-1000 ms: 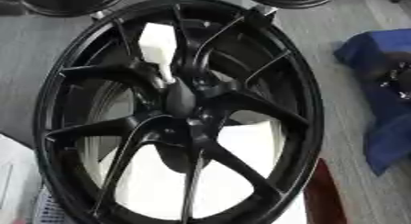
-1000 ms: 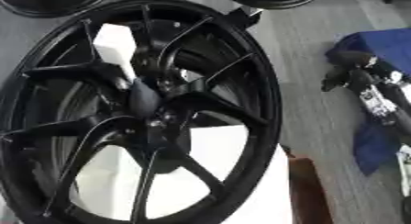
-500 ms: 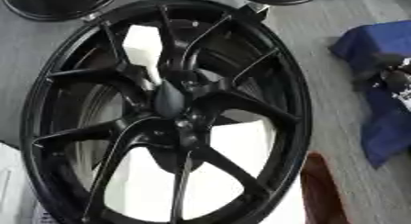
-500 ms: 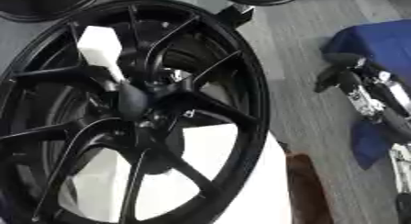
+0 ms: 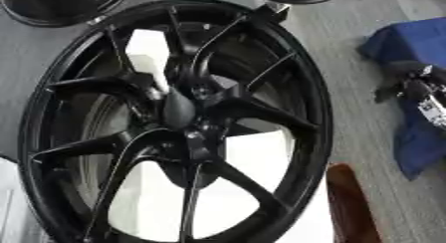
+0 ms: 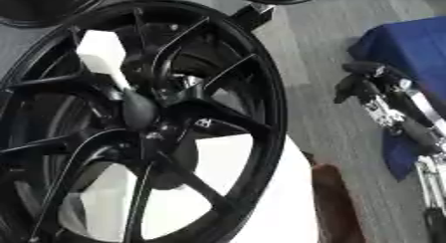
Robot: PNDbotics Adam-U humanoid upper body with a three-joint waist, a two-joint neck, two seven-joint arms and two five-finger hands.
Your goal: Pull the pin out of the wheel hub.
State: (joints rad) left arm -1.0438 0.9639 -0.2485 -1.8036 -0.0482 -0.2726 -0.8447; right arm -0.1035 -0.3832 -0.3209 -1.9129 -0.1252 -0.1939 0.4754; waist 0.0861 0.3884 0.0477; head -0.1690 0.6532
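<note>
One white pin (image 5: pixel 148 53) is what I am after, and it is seated in the hub (image 5: pixel 178 110) of the big black wheel (image 5: pixel 253 107) that fills the left and middle of my view. The pin's broad white end stands out at 11 o'clock from the hub. Its long axis slants from there down to the centre, where the thin end disappears among the spokes. I judge the pull has to follow that line, up and away toward 11 o'clock.

My left hand shows in neither eye. Just past the wheel's rim at 5 o'clock lies a brown thing (image 5: pixel 350 207) that I cannot make out. Further right a blue cloth (image 5: pixel 409 38) is spread on the grey floor.

My right hand (image 6: pixel 370 85) hangs over the near edge of that cloth, at about 3 o'clock from the hub. It is well apart from the pin, with the wheel's rim between them. It holds nothing of the task, and I cannot tell whether it is wide or closed. It is the only hand I can see, and it must travel left across the rim to reach the pin.

Against the frames from a moment ago the whole picture has slid, so my head has moved rather than the wheel. The pin sits in the hub as it did then, and the right hand shows more fully in the right eye.
</note>
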